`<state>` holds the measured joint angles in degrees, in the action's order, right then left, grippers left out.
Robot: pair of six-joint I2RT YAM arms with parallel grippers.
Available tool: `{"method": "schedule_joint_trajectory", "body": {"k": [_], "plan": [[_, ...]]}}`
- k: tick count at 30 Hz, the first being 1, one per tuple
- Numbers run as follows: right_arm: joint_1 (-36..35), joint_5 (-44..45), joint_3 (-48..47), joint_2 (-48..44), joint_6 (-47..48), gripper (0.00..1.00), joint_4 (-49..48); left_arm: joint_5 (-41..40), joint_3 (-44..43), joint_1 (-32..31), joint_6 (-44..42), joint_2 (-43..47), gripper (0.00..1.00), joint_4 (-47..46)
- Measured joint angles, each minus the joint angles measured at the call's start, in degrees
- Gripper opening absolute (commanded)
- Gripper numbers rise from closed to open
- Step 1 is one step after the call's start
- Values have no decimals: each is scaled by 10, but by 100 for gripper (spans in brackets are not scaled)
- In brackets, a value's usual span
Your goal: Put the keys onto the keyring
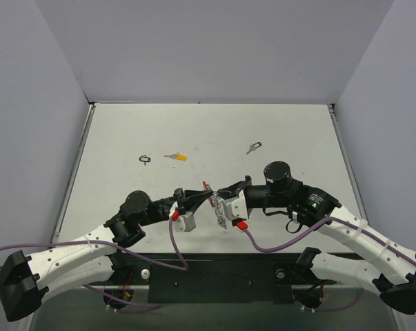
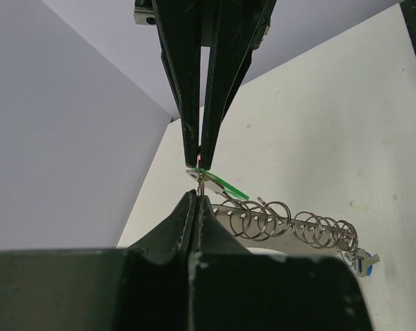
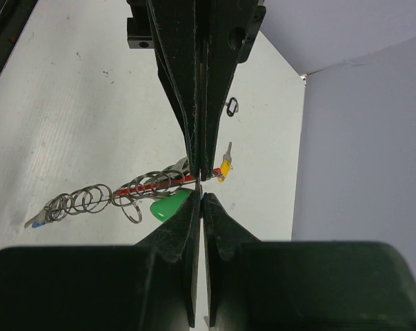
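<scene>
1. Left gripper [image 2: 197,201], centre frame: clenched on the keyring [image 2: 290,224] wire end, likely steadying it for threading.
2. Coil trails toward the near table edge; blue key [image 2: 363,262] at its far end.
3. Right gripper [image 3: 202,200]: clenched, seemingly on the green key [image 3: 167,205], tip-to-tip with the left.

surface: white table [image 1: 283,131] | lying on it: yellow-headed key [image 1: 176,157], small black loop [image 1: 145,159], dark-headed key [image 1: 254,147]
</scene>
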<state>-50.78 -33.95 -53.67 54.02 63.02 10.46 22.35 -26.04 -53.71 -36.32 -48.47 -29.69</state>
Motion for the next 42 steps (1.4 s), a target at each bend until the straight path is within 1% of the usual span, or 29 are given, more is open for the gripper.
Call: {"method": "schedule_joint_trajectory", "body": {"k": [34, 42], "plan": [[-3, -3, -5, 5, 0, 0, 7, -10, 0, 0, 17, 7, 0, 1], [-3, -3, -6, 5, -12, 0, 6, -11, 2, 0, 28, 11, 0, -2]]}}
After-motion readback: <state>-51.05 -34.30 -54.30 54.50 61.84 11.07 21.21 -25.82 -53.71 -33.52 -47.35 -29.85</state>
